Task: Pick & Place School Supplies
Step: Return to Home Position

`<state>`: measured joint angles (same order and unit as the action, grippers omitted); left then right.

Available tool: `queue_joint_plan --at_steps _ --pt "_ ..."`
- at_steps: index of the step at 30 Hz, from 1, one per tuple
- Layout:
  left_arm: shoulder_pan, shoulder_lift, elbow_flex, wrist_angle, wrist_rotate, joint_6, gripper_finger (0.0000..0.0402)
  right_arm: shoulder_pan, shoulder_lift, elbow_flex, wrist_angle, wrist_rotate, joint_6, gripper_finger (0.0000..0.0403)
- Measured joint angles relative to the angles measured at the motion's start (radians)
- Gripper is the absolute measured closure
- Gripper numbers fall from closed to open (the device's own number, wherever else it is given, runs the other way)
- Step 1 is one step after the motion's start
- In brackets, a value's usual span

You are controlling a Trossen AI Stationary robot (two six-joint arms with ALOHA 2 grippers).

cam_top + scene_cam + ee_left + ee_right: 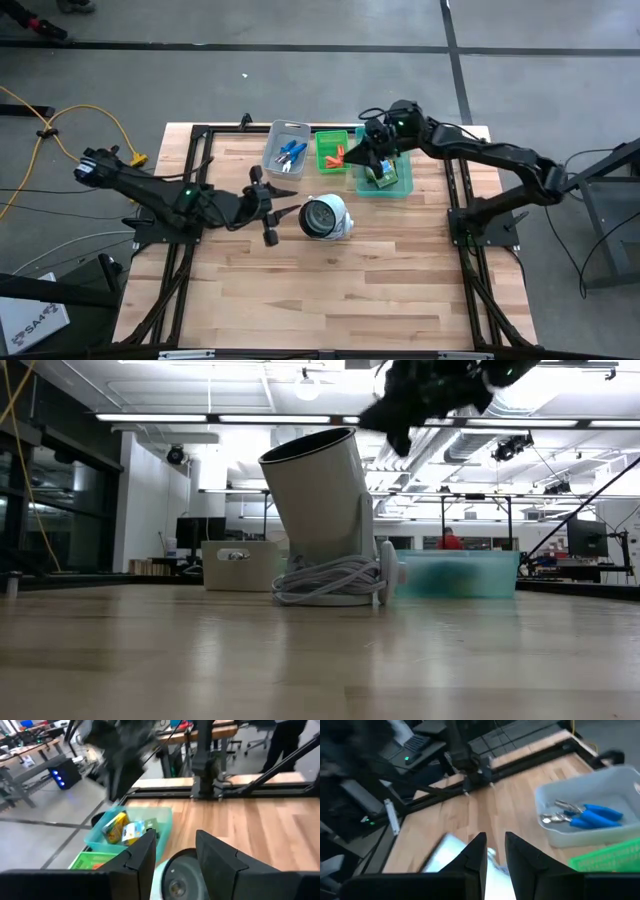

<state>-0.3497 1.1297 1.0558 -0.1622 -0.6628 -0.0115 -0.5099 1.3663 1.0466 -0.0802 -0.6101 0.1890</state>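
Wooden worktop (330,290); white round object (325,217) centre, just right of spread, empty left tool (288,201); far: grey bin (290,128) holding pliers (292,154), green bin (328,140), teal bin (402,186) under right tool (360,158), narrowly parted, empty

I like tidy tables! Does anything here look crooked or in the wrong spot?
Only the round white object: it leans tilted on the table, cord bundled at its base, outside the bins. Pliers, erasers and crayon boxes lie in bins.
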Motion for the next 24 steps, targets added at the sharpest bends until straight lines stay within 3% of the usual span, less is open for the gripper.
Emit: queue_joint_plan --at_steps 6,13,19,24 --pt "0.039 -0.018 -0.061 -0.005 -0.019 -0.015 0.0268 0.082 -0.121 0.0 -0.099 0.051 -0.026 0.0347" --pt "0.063 -0.141 -0.215 0.037 -0.03 -0.097 0.0268 0.196 -0.219 -0.022 -0.158 0.174 -0.032 0.0347" --pt "0.051 -0.26 -0.365 0.138 -0.031 -0.122 0.0268 0.262 -0.329 -0.22 -0.005 0.244 0.045 0.0347" --pt "0.046 -0.305 -0.408 0.159 -0.03 -0.144 0.0268 0.275 -0.456 -0.432 0.198 0.31 0.126 0.0347"
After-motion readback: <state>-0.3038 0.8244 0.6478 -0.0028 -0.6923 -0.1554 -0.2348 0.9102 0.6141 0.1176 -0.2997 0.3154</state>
